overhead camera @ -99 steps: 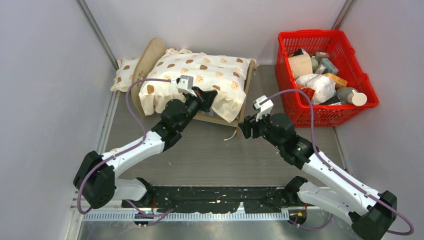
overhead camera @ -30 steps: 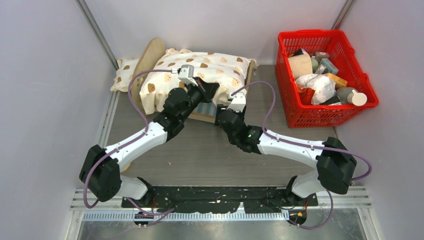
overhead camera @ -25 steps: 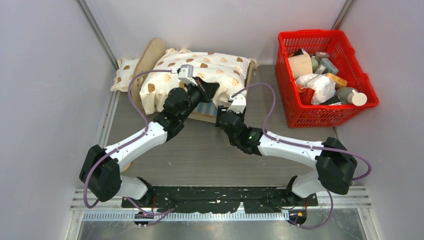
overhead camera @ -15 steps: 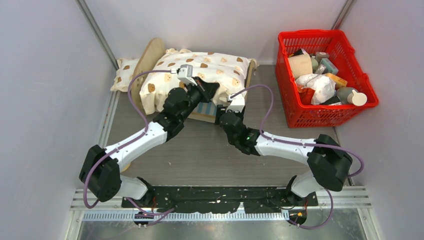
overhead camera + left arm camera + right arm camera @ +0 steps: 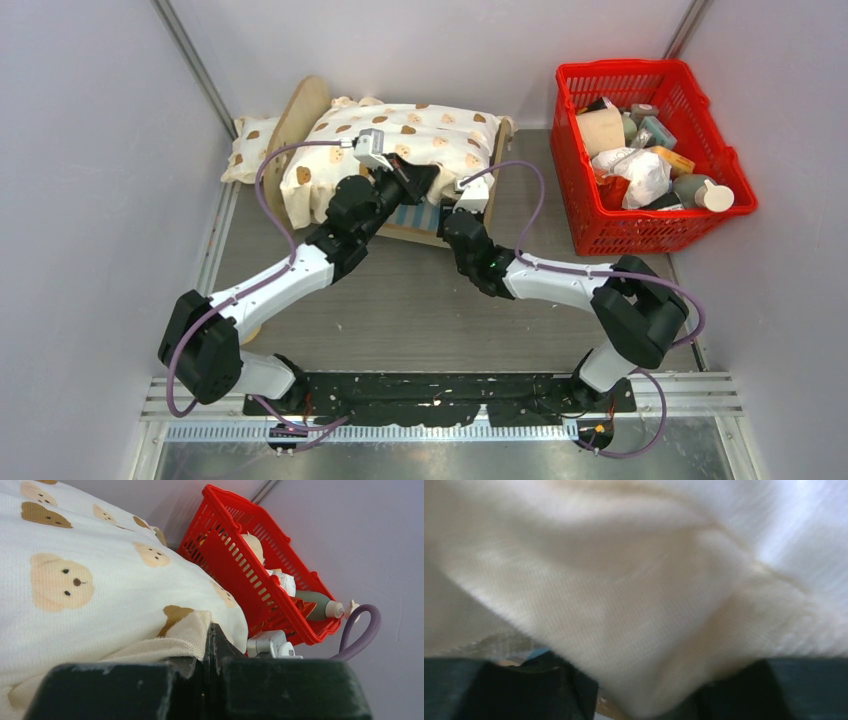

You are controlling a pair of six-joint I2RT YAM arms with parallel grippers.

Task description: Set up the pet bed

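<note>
Being pinched in the closed left gripper (image 5: 418,182), the cushion (image 5: 400,135) edge is being held up on the pet bed (image 5: 298,118) — upper middle. Whether the right gripper (image 5: 463,203) is gripping cloth cannot be told — next, likely a firm grab, then smoothing.

Top external view: bright, even, diffuse light from above; soft, short shadows below the arms, deeper shade under the near edge of the cushion (image 5: 400,140) on the pet bed (image 5: 297,118); no glare, sharp throughout. Left wrist view: cushion weave crisp, red basket (image 5: 260,560) beyond the cushion also sharp, dark foreground below the cushion soft. Right wrist view: cushion cloth fills the frame, heavily blurred, washed out at upper right.
</note>
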